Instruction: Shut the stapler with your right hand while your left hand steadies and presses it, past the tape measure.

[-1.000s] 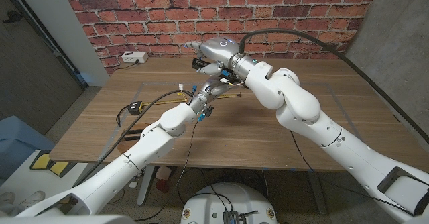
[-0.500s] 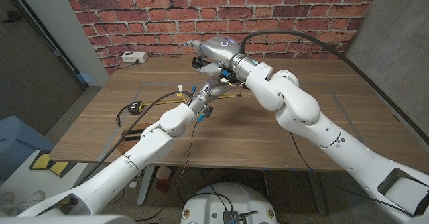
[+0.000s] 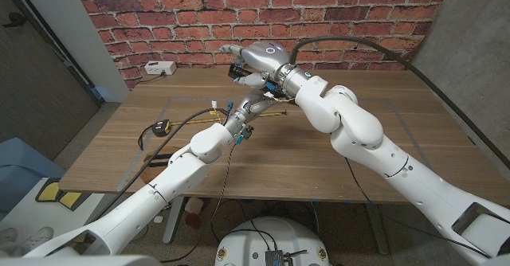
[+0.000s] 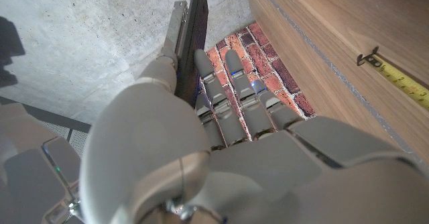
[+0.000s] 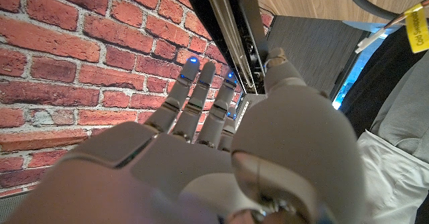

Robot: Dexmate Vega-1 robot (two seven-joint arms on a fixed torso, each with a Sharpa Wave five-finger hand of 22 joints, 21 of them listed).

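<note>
The stapler [image 4: 194, 29] is held in the air above the wooden tabletop [image 3: 335, 150], caught between the two hands. It is a long, narrow thing with a black body and a bright metal rail running along it; in the left wrist view the black arm and the silvery strip are showing side by side, slightly apart along their length. In the right wrist view the same stapler [image 5: 231, 29] is appearing as dark bars with polished steel edges.

The left hand [image 3: 251, 104] is reaching in low over the tabletop from a smooth white arm, its grey matte fingers [image 4: 231, 96] lying straight along the stapler's black side while the thumb is pressing on the metal strip, so it is gripping the stapler. The right hand [image 3: 253, 62] is hanging above it, pointing about level, its glossy grey back rounded and facing up. Its fingers [image 5: 194, 96] are stretching out together against the stapler and its thumb is touching the steel rail; whether it is truly clasping the stapler, I cannot tell.

The tape measure [image 3: 160, 127], a small dark and yellow case, is lying near the tabletop's left edge, its yellow blade [image 4: 402, 83] drawn out across the wood toward the hands, ending in a small metal hook.
</note>
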